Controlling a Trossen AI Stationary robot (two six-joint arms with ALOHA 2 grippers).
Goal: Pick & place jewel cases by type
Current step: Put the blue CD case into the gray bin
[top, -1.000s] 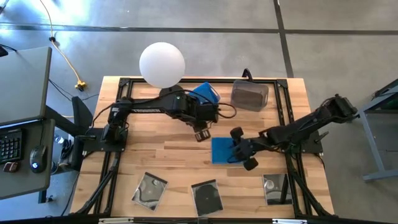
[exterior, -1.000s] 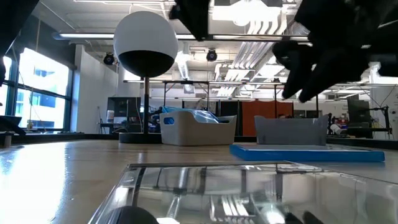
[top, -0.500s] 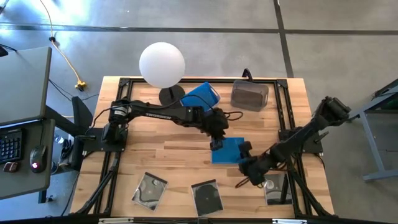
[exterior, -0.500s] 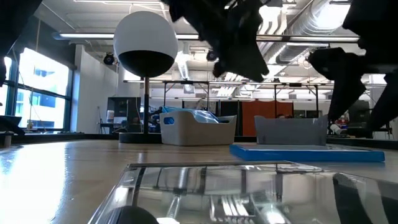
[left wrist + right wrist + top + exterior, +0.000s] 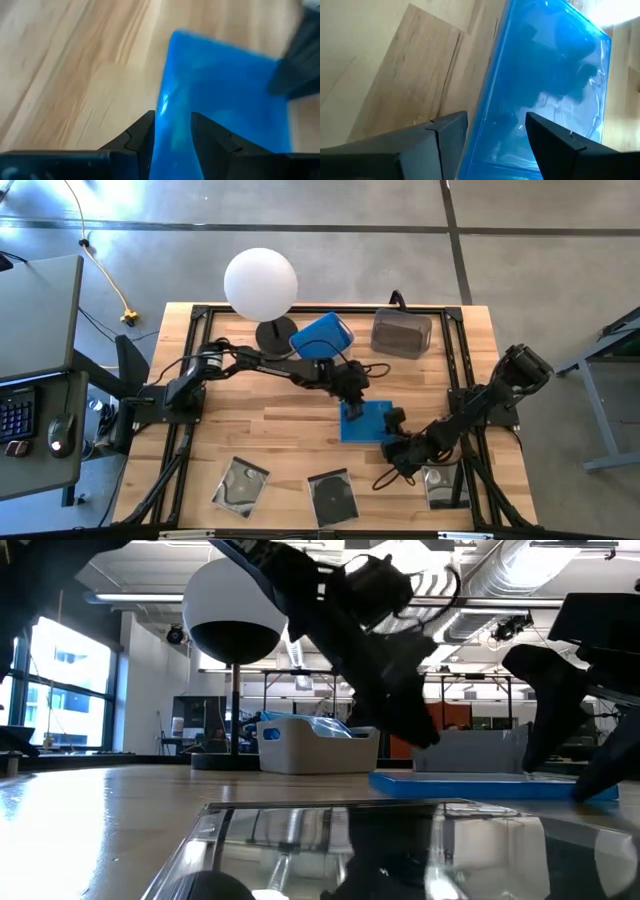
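Blue case (image 5: 362,421) flat on surface (image 5: 260,430), mid-right. Left gripper (image 5: 171,131) over its edge, fingers apart astride it, likely for pickup. Right gripper (image 5: 496,131) beside opposite edge, fingers spread wide, unclamped.

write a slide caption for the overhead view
Both arms converge on a blue jewel case mid-table: left claw at its far-left corner, right claw at its near-right edge; three clear cases line the near edge.

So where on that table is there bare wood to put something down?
Bare wood lies left of the blue case, between the lamp and the clear cases. The middle is crowded: both hands, left and right, are at the blue case.
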